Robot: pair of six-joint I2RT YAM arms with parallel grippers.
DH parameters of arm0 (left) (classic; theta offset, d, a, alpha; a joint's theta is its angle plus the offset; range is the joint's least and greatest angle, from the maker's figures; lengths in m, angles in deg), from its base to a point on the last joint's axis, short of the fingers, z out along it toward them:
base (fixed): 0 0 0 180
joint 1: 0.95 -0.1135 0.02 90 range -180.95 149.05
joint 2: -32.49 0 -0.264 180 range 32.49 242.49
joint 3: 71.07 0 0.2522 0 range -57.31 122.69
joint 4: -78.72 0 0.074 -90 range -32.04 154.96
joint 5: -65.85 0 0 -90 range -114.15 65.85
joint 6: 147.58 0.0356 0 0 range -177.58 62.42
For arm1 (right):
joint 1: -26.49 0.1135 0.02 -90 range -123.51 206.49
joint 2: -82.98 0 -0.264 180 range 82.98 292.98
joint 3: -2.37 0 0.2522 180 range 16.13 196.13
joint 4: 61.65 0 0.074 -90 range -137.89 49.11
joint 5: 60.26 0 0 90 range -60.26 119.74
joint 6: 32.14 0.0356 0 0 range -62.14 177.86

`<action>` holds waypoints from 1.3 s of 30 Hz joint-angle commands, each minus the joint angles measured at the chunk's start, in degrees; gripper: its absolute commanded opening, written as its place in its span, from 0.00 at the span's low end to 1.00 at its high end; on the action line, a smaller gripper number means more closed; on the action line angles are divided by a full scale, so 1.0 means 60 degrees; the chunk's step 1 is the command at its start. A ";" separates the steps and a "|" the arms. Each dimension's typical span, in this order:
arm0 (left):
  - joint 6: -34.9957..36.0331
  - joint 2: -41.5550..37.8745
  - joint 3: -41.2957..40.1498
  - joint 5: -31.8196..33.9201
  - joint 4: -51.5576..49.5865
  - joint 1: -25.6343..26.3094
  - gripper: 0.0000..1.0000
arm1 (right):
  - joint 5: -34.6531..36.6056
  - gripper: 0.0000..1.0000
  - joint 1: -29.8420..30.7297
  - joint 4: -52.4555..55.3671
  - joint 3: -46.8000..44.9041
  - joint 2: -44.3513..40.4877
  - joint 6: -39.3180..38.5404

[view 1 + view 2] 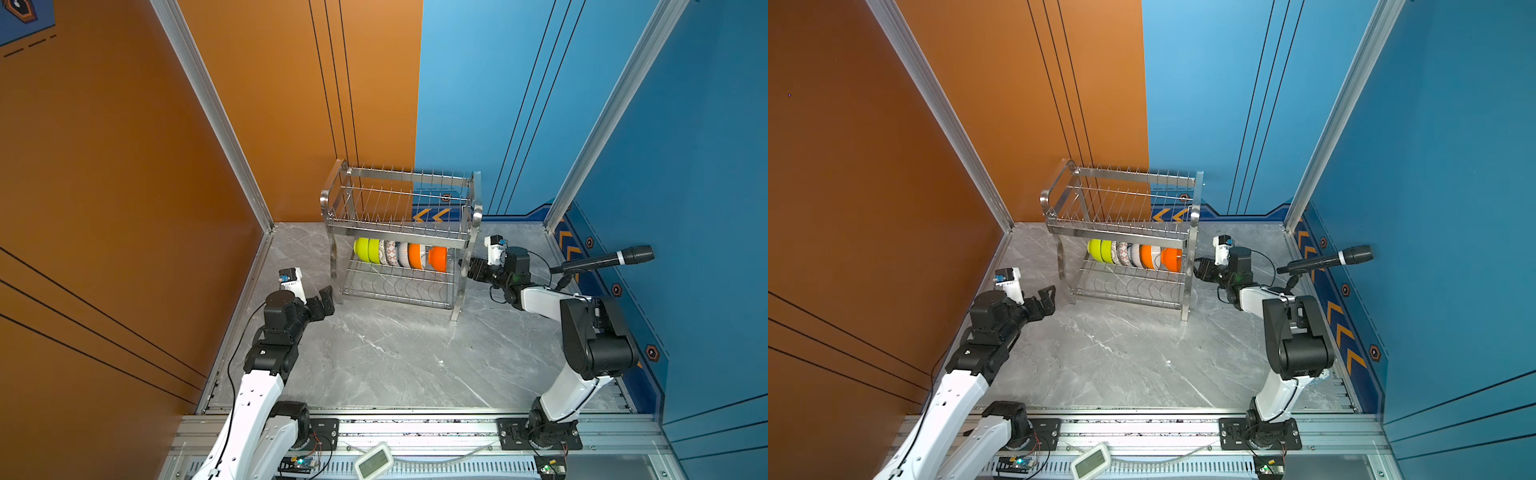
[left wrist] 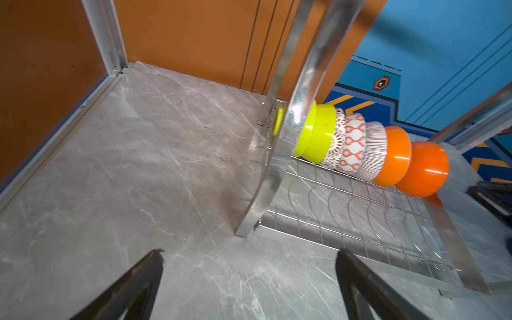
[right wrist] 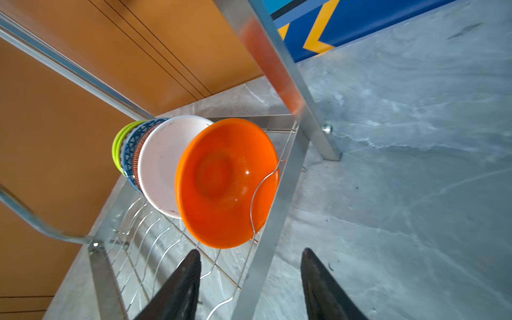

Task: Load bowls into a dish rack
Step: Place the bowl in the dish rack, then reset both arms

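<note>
Quick one from my end. All the bowls [image 1: 399, 254] I can find are sitting in the lower tier of the dish rack [image 1: 399, 235], stood on edge in one tight row along the rack's length. I can't spot any on the grey marble-look surface [image 1: 395, 353].

What matters for the next move is that the row's long axis runs straight at the right gripper [image 1: 464, 266], which sits just outside the rack's right end. The end orange bowl [image 3: 221, 182] has its open mouth facing those fingers [image 3: 180, 282], close but not touching. The fingers are apart with nothing between them. A wavy wire of the tier crosses in front of the bowl's rim, and the rack's corner post is just beside the fingers — so I'd back out along the row's axis, not sideways.

The left gripper [image 1: 1047, 297] is by the rack's left leg at the lime-green [image 2: 315, 135] end, fingers spread wide and empty. The right arm is clearly the nearer one to the orange bowl.

Materials:
- The two lime-green bowls and the orange ones are glossy and smooth, probably slippery.
- The patterned ones in the middle look matte.
- The bowl behind the end one shows a white inside [image 3: 160, 166].
- The rack is shiny steel — thin wire below, upright prongs on the empty top tier.

My read is that loading is basically done.
</note>
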 commanded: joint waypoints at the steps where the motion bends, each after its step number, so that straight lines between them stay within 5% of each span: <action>1: -0.0192 0.0009 -0.0099 0.0886 -0.0274 -0.0145 0.98 | 0.2048 0.68 0.0437 0.2121 -0.0027 -0.0772 -0.0921; 10: 0.0258 0.0309 0.0316 0.1111 -0.0041 -0.0256 0.98 | 0.5481 0.86 0.1534 0.4615 -0.0010 -0.2328 -0.1894; 18: 0.1182 0.0979 -0.0514 0.2102 0.1807 -0.0515 0.98 | 0.7314 0.98 0.2256 0.3944 -0.1516 -0.4348 -0.2136; 27: 0.1414 0.1916 -0.1494 0.1869 0.3246 -0.1133 0.98 | 0.8506 0.99 0.2332 0.2166 -0.3543 -0.5713 -0.2624; 39: 0.1660 0.2957 -0.2217 0.1082 0.5438 -0.1471 0.98 | 0.8222 0.96 0.1487 0.0588 -0.4957 -0.6740 -0.3256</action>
